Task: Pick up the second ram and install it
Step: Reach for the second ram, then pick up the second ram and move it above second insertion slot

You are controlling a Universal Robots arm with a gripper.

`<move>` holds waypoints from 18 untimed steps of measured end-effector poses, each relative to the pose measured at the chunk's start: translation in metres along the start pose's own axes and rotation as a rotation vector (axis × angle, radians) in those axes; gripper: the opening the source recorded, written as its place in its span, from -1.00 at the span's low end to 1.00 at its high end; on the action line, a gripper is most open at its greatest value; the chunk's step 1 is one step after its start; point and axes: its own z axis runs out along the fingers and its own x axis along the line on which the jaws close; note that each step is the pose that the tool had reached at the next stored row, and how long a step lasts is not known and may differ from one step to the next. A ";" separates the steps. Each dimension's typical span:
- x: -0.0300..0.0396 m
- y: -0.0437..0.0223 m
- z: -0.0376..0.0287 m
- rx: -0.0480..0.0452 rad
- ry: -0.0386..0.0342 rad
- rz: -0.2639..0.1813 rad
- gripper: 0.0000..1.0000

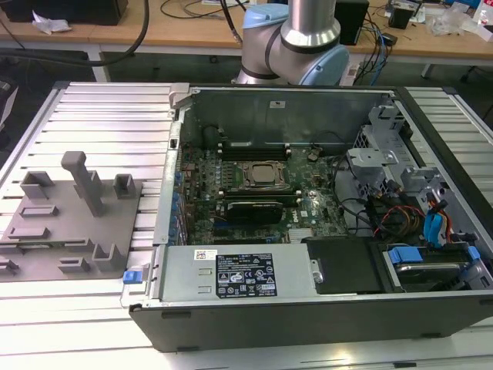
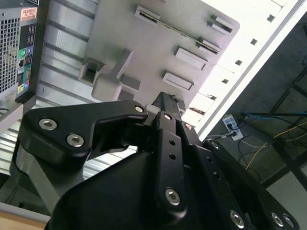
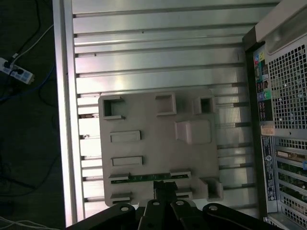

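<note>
Grey plastic fixture plate (image 1: pixel 69 231) lies flat on the ribbed aluminium surface (image 1: pixel 100 108) at the exterior view's left, just beside the open black computer case (image 1: pixel 308 324). In the first wrist view the plate carries three hollow square pockets in a row, one solid raised block, two low raised rectangular blocks and one long narrow slot. The second ram (image 3: pixel 134 178), a long narrow green circuit-board stick, lies in that slot. Its green strip shows on either side of the tips of the black gripper (image 3: pixel 165 186), which hangs over its middle. The jaws are drawn together with nothing between them. In the second wrist view the gripper (image 2: pixel 164 99) points down at the same plate. Moving rightward in the exterior view, the case holds one green motherboard (image 1: pixel 202 181). A metal-framed CPU socket (image 1: pixel 260 174) sits at its middle, and one black rectangular card (image 1: pixel 253 210) sits just in front of the socket. Along the case's near wall sits a silver power supply (image 1: pixel 185 281). It bears one black label with white print (image 1: pixel 245 279) and one small white sticker (image 1: pixel 206 254). Further right are red and orange cables (image 1: pixel 397 217) and a blue plastic tab (image 1: pixel 404 254). Behind the case stands the silver and light-blue robot arm (image 1: pixel 308 31).
</note>
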 end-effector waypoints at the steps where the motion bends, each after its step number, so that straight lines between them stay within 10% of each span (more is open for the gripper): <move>1: 0.0000 0.0000 0.0000 0.0000 0.0000 0.000 -0.79; 6: 0.0000 -0.0001 0.0000 -0.0006 0.0013 -0.028 -0.79; 18: 0.0000 -0.0001 0.0000 -0.0075 0.0145 -0.322 -0.79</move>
